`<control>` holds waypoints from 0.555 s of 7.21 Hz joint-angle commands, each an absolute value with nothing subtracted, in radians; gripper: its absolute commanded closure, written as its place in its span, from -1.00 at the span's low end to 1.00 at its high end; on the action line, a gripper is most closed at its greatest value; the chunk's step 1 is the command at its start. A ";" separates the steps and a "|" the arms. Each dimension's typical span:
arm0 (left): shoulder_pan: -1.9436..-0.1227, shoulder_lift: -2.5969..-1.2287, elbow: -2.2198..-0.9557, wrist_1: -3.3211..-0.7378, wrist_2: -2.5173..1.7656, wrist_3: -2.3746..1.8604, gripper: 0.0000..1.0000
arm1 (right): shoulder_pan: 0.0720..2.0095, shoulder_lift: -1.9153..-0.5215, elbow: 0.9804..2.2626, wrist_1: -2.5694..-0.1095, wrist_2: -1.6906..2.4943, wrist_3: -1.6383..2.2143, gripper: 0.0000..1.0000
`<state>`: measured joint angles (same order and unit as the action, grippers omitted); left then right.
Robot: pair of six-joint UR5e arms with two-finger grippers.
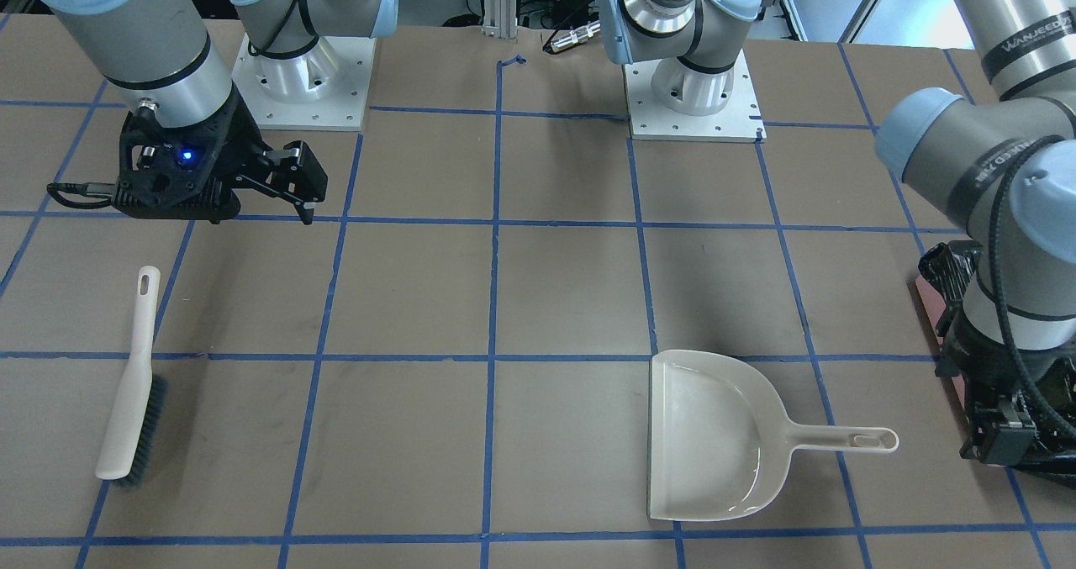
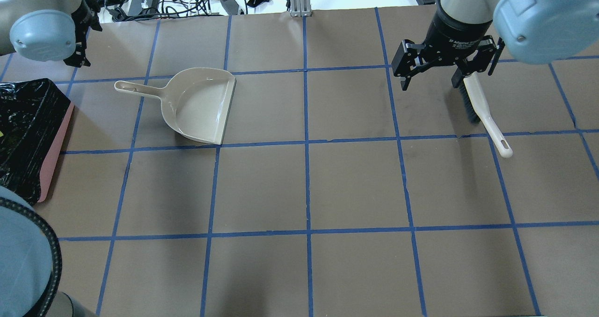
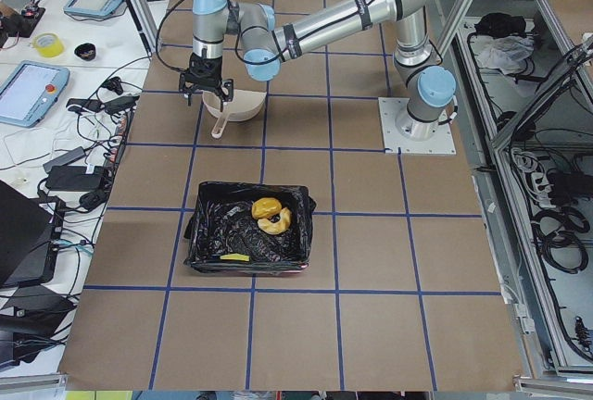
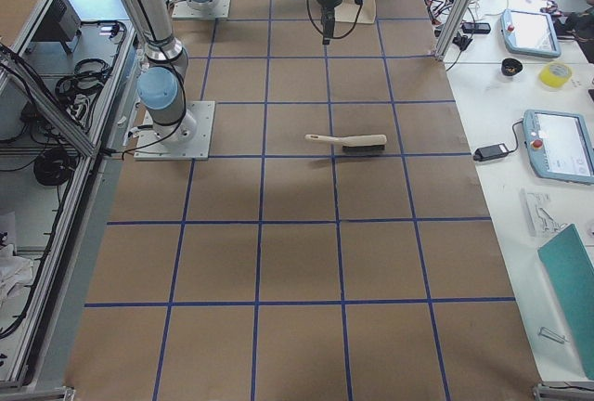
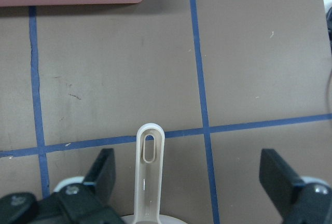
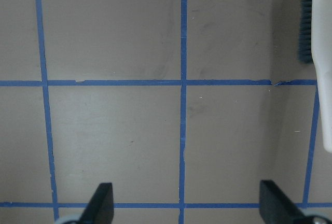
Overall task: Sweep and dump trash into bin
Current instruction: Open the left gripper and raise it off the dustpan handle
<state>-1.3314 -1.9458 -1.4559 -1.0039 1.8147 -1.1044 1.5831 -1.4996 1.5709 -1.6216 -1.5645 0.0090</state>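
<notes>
Exterior left shows you the trash (image 3: 270,215) in the bin (image 3: 206,244); left gripper (image 5: 189,175) and right gripper (image 2: 447,79) jaws spread wide, holding nothing.

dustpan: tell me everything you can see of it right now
The dustpan is beige, glossy and plastic-looking: a shallow scoop with a rounded back wall, a straight front lip and a slim handle ending in a hang slot. It lies flat on the table, empty, with its handle pointing toward the bin. The open left gripper is well above the handle end, and neither finger touches it.
</notes>
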 commanded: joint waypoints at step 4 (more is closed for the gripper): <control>-1.377 -1.824 -1.491 -1.044 1.760 -0.402 -1.00 | 1.583 -1.509 1.571 -1.617 -1.562 0.009 -1.00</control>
